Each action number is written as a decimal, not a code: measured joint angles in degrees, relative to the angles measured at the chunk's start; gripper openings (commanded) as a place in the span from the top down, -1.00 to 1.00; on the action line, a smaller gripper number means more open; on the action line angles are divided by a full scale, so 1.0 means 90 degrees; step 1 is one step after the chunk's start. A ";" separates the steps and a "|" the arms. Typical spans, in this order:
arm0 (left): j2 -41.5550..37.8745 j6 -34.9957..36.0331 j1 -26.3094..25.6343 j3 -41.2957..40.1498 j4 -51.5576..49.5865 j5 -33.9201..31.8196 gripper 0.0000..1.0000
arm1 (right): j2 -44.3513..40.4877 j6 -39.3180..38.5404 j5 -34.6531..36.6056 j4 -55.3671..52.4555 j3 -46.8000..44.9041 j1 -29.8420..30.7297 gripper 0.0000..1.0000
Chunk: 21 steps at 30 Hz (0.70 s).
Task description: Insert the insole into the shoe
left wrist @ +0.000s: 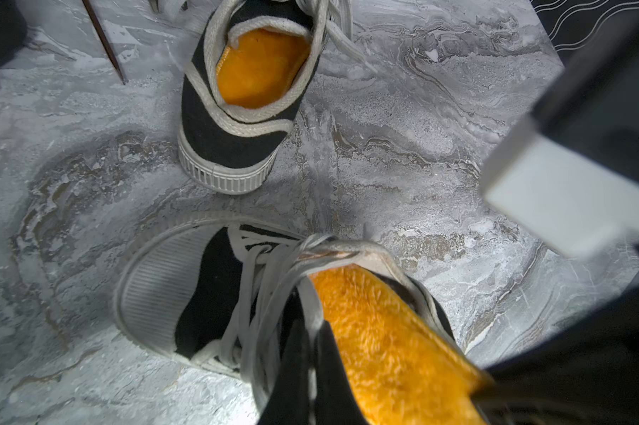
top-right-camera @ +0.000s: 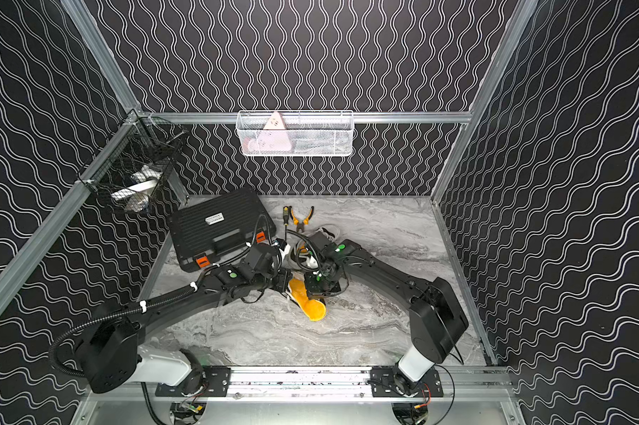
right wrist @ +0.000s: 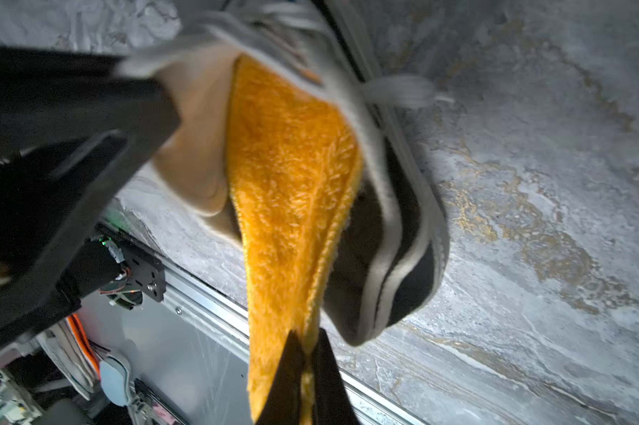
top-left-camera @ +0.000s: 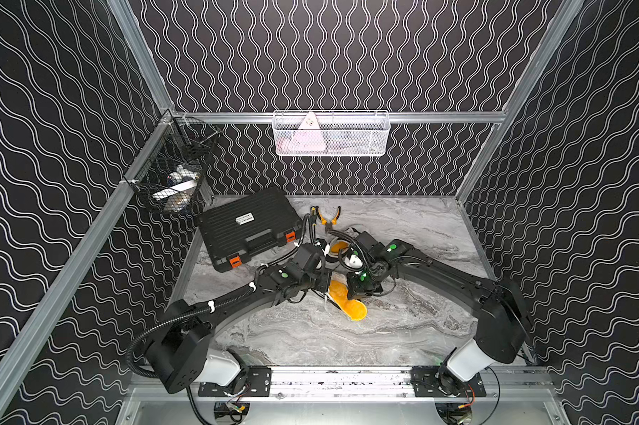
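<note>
Lowest in both top views, just below centre, the orange insole (top-left-camera: 352,308) (top-right-camera: 312,310) shows its rounded free end lying out in the open over the marble table (top-left-camera: 402,331). That end is clearly outside the shoe.

Just above it the two arms meet. In the right wrist view, the right gripper (right wrist: 305,346) is pinched tight on the narrow lower edge of the insole, at the bottom centre of the frame. From there the insole runs up into the mouth of the shoe (right wrist: 410,235), under the collar. In the left wrist view, the left gripper (left wrist: 309,327) is closed at lower centre on the shoe's opening by the laces. It seems to be holding the opening steady, though exactly what it pinches is hard to tell.

I judge the task about midway: the front part has entered, while the heel part has yet to be pushed down and seated flat.

Farther back, a second shoe (left wrist: 229,143) already has an orange lining inside. Beyond it lie pliers (top-left-camera: 331,217), a screwdriver (top-left-camera: 313,213) and a black toolbox (top-left-camera: 250,228).
</note>
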 measured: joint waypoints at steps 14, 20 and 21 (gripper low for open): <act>-0.0066 0.0019 -0.0005 0.0000 -0.0046 0.0168 1.00 | 0.0425 -0.0835 0.1702 -0.0964 0.0384 0.0075 0.81; -0.0080 0.0015 0.0000 -0.0036 0.0005 0.0420 1.00 | 0.0600 -0.1090 0.1710 -0.0709 0.0488 0.0107 0.76; -0.0080 0.0015 0.0000 -0.0036 0.0002 0.0466 1.00 | 0.0653 -0.1134 0.1712 -0.0658 0.0483 0.0121 0.76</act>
